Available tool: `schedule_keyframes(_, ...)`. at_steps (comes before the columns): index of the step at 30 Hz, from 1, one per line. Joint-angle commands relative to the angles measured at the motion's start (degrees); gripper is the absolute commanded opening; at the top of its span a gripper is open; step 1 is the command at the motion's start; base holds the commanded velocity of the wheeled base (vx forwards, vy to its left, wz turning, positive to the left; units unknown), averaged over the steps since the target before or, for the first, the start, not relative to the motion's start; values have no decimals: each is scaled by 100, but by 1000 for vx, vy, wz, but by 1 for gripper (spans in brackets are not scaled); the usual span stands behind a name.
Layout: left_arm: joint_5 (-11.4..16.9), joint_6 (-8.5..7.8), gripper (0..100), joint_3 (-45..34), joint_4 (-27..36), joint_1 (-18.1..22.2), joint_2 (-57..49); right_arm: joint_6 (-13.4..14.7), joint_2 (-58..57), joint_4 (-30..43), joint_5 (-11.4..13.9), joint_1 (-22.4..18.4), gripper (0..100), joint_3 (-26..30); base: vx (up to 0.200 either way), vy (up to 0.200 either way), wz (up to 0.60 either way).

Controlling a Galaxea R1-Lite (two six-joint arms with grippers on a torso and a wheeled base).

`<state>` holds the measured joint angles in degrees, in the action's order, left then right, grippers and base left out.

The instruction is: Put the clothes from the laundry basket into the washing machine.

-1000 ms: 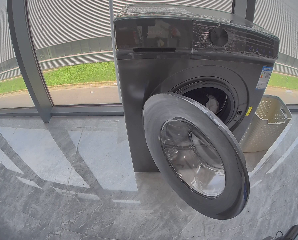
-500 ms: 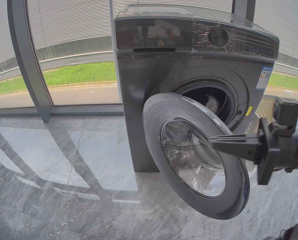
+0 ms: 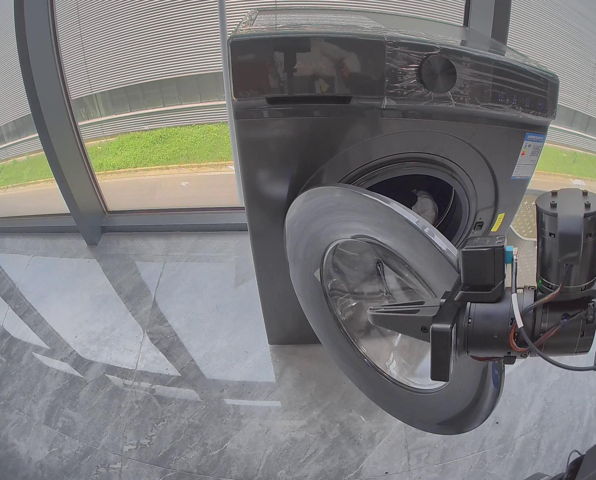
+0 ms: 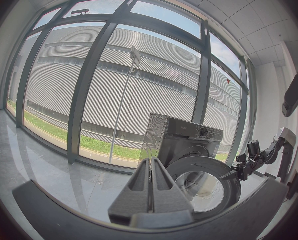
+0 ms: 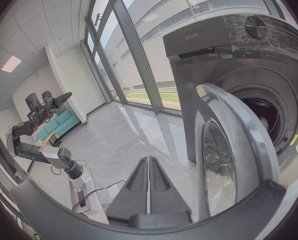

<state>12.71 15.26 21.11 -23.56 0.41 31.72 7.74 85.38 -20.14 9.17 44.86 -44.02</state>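
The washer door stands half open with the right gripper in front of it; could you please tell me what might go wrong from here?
The right gripper, shut, points at the door glass; moving forward could knock the glass or swing the door closed.
The door hangs across part of the drum opening, so clothes might snag on it.
The right arm hides most of the laundry basket in the head view, likely making picking harder.

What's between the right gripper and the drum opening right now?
The washer's open door stands between the right gripper and the drum opening; the right wrist view shows this most plainly.
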Motion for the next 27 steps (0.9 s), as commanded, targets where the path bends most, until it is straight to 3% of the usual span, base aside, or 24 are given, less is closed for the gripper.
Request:
schedule_keyframes(1, 3, 3, 0, -2, 1, 2, 45, -1, -136, 10, -29, 5, 0, 236, 0, 0, 0)
schedule_keyframes(5, 12, -6, 0, 16, 1, 2, 71, -1, -171, 10, -91, -30, 0, 535, 0, 0, 0)
schedule_keyframes(12, 38, -23, 0, 7, 10, -6, 115, -9, -162, 1, -143, -461, 0, 588, 0, 0, 0)
schedule_keyframes(25, 56, -23, 0, -28, 1, -6, 194, -9, -118, 1, -592, -1164, 0, 596, 0, 0, 0)
schedule_keyframes(27, 56, -23, 0, -20, 1, -6, 194, -18, -83, 10, -750, -1454, 0, 579, 0, 0, 0)
